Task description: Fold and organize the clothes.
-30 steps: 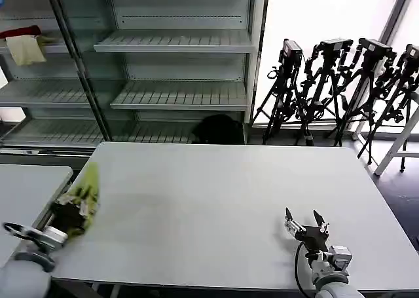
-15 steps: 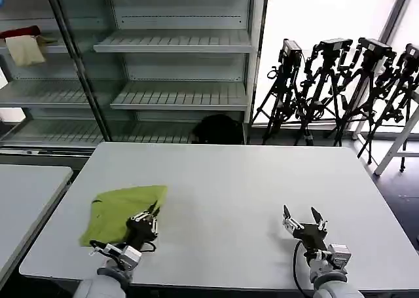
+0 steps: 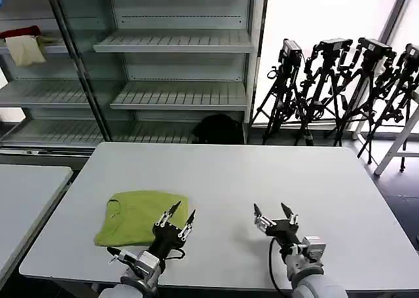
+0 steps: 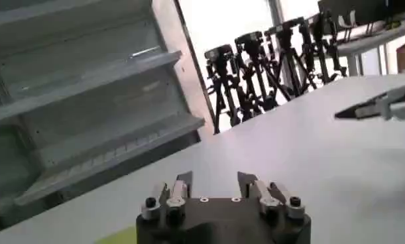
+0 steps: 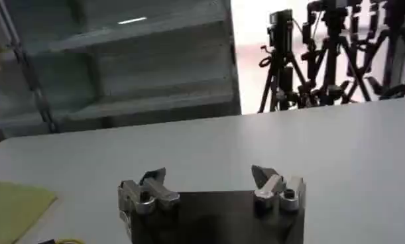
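Far left on the shelving (image 3: 177,95), red and cream cloths (image 3: 23,42) sitting on an upper shelf, well apart from the action. Down on the grey table (image 3: 262,173), lime-green t-shirt (image 3: 134,216) lying on the near-left part, roughly flattened, collar end toward the left edge. Just beside its near-right corner, left gripper (image 3: 175,216) raised off the surface, fingers spread wide, nothing between them; from the left wrist view, same left gripper (image 4: 215,189) with jaws parted over bare tabletop, a sliver of green at the lower edge. Further right, near the front edge of the table, right gripper (image 3: 272,214) likewise splayed and empty, apart from the shirt. In the right wrist view, right gripper (image 5: 212,182) gaping over the table, t-shirt (image 5: 13,209) showing off to one side. Far right behind the table, a row of black camera tripods (image 3: 340,88) against the bright window.
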